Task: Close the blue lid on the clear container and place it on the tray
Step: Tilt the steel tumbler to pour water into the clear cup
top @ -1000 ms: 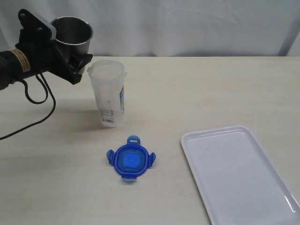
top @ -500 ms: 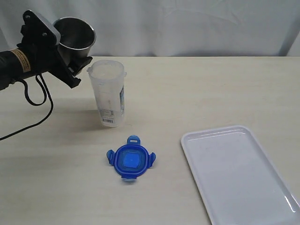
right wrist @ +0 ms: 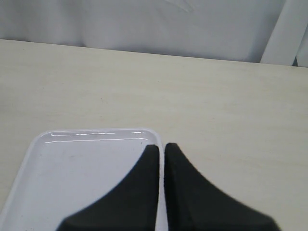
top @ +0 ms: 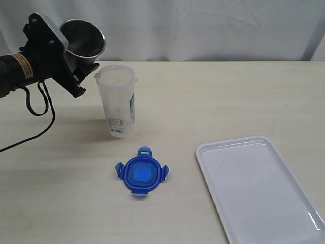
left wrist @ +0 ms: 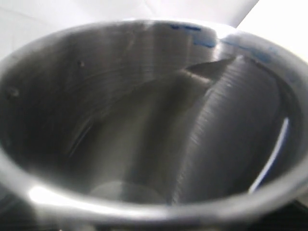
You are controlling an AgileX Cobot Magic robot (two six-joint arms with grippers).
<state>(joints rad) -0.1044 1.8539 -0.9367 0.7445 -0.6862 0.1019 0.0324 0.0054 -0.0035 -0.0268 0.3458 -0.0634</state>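
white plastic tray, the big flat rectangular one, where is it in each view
Exterior view: large flat white plastic tray, lower right on the beige table.
Left wrist view: absent; a grey steel cup fills it.
Right wrist view: beneath the shut right gripper.
Shared landmark: white curtain behind the table.

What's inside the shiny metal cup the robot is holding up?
The steel cup has clear water in it: the left wrist view shows the water's slanting surface between shiny walls. Its bottom is blurry, so something tiny there could hide.
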